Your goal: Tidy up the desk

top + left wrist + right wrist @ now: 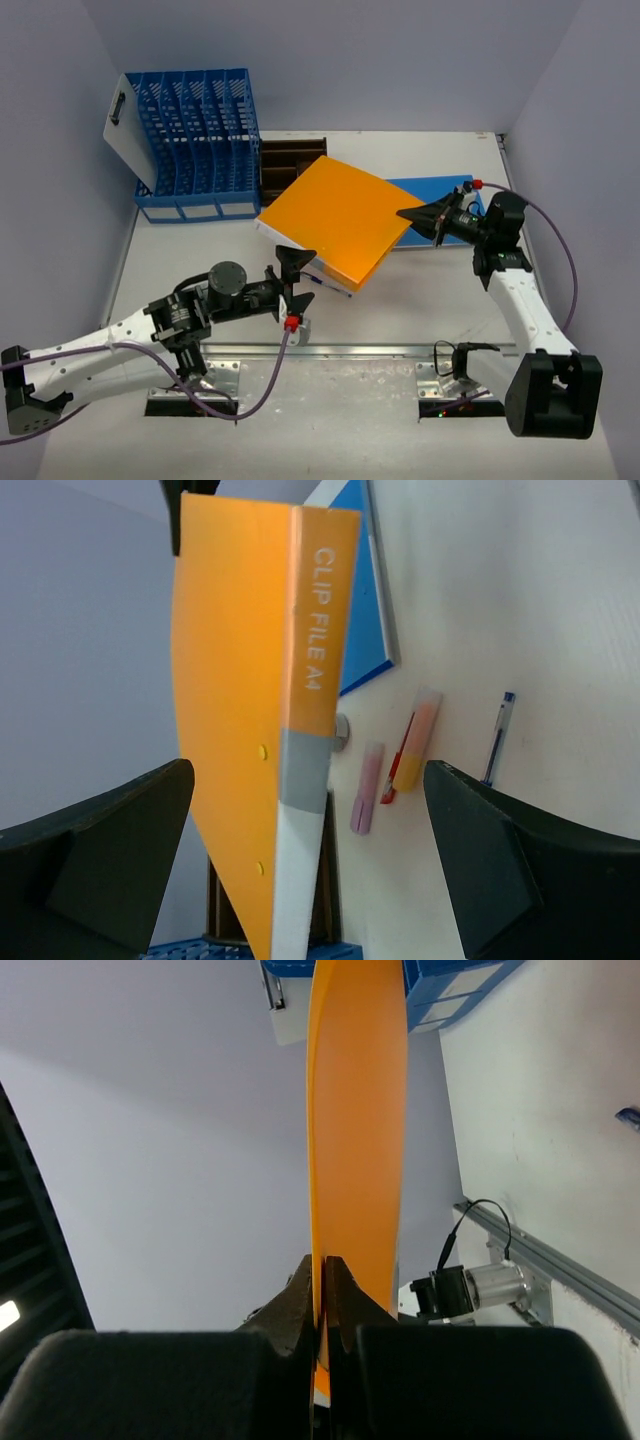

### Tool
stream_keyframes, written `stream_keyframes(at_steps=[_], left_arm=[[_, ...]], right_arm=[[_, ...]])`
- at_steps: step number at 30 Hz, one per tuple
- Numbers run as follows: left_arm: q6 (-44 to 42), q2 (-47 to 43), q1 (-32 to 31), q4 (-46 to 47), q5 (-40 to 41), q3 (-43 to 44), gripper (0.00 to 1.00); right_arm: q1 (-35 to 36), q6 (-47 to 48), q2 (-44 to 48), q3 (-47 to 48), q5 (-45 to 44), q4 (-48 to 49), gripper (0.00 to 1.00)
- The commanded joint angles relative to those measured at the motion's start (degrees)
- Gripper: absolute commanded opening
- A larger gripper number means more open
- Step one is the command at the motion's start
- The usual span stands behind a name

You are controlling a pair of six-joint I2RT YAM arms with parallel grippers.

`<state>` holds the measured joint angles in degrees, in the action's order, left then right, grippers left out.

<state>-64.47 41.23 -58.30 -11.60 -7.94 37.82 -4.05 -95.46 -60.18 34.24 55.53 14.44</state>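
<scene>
Desk (420, 300) flat, rail (400, 350) left-right | right claw (410, 214) pinching orange file (335, 215) | left claw (296, 288) wide

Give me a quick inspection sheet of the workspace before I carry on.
Surface: off-white desk, metal rail at near edge.
Job's things: orange folder lifted off the desk, tilted.
Clutter: blue folder lying flat; pen and highlighters loose beside it.
Grippers: right gripper shut on the orange folder's corner; left gripper open, jaws short of its spine, not touching.
Cables: purple cable along each arm.
Surroundings: blue file rack, white clipboard against it, wooden tray, plain walls.
</scene>
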Motion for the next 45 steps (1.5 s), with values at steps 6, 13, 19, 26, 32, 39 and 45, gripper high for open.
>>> stream_keyframes(at_steps=[6, 13, 19, 26, 32, 39, 45], left_arm=[[5.39, 4.11, -4.45, 14.22, 12.77, -1.97, 0.96], [7.61, 12.46, -5.33, 23.80, 22.00, 0.50, 0.89], [7.16, 14.49, -5.77, 27.76, 26.84, 1.02, 0.65], [6.55, 15.02, -6.03, 29.26, 25.26, 0.58, 0.38], [8.92, 20.45, -6.12, 27.07, 27.10, 4.26, 0.12], [16.29, 19.94, -6.12, 21.10, 28.16, 8.14, 0.00], [24.11, 15.73, -5.94, 15.56, 28.68, 10.34, 0.00]], right_arm=[[-0.34, -0.61, -0.11, 5.66, -0.07, -1.16, 0.01], [-0.16, 1.94, 1.38, 6.54, 0.28, -10.56, 0.01], [-0.17, 3.88, 2.44, 7.33, 0.46, -16.17, 0.01], [0.54, 4.05, 2.44, 7.16, 0.46, -16.72, 0.01], [2.12, 4.32, 2.53, 8.48, 1.07, -16.20, 0.01], [2.30, 5.54, 2.53, 9.09, 1.69, -12.87, 0.42], [2.21, 6.87, 2.18, 9.09, 2.04, -10.05, 0.91]])
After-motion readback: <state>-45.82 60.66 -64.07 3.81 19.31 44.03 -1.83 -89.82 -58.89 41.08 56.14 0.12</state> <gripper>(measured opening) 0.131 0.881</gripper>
